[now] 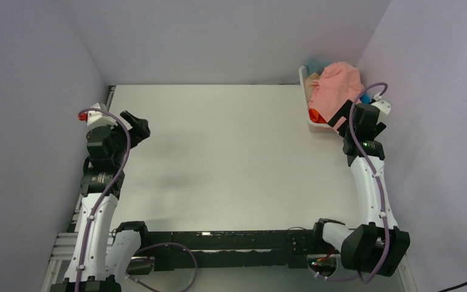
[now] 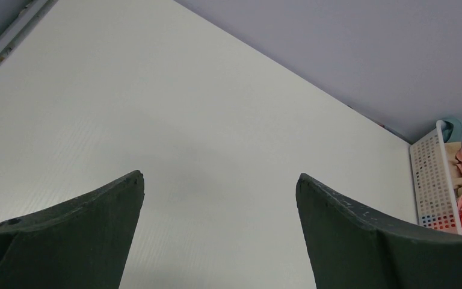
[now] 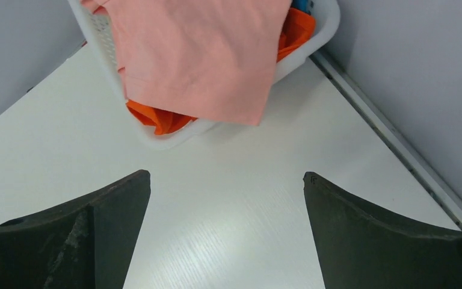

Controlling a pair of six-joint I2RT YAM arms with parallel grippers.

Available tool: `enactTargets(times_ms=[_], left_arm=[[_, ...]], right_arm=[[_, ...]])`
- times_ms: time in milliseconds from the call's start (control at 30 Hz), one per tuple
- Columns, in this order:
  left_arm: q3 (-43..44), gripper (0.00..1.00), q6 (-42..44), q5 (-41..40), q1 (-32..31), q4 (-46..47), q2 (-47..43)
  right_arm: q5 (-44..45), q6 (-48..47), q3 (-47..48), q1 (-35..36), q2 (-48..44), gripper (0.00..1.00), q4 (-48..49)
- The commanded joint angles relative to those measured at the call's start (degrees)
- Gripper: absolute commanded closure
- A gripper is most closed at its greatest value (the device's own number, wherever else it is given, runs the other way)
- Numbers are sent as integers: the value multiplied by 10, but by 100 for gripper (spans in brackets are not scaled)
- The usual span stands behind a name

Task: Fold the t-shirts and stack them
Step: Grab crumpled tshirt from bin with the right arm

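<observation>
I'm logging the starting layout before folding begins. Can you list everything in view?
table: one, white, fills the workspace.
walls: pale grey-lilac, on the far, left and right sides of the table.
basket: one, white plastic, far right corner of the table.
pink t-shirt: one, salmon, on top of the pile, draped over the basket's near rim.
orange t-shirt: one, in the basket under the pink one.
bright blue cloth: a small patch at the basket's right side.
grey-blue cloth: a patch at the basket's far end.
tan cloth: a patch beside it.
arms: two, white and black, at the near edge.
left gripper: open, over bare table.
right gripper: open, short of the basket.
</observation>
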Motion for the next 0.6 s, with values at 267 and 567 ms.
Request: enactTargets(times_ms=[267,567], left_arm=[[9,1,-25,-26,0,54,9],[3,1,-46,-24,1,72,54]], right_arm=[[-50,-89,308,-4,299,1,58],[-19,-98,695,-6,645,33,-103]])
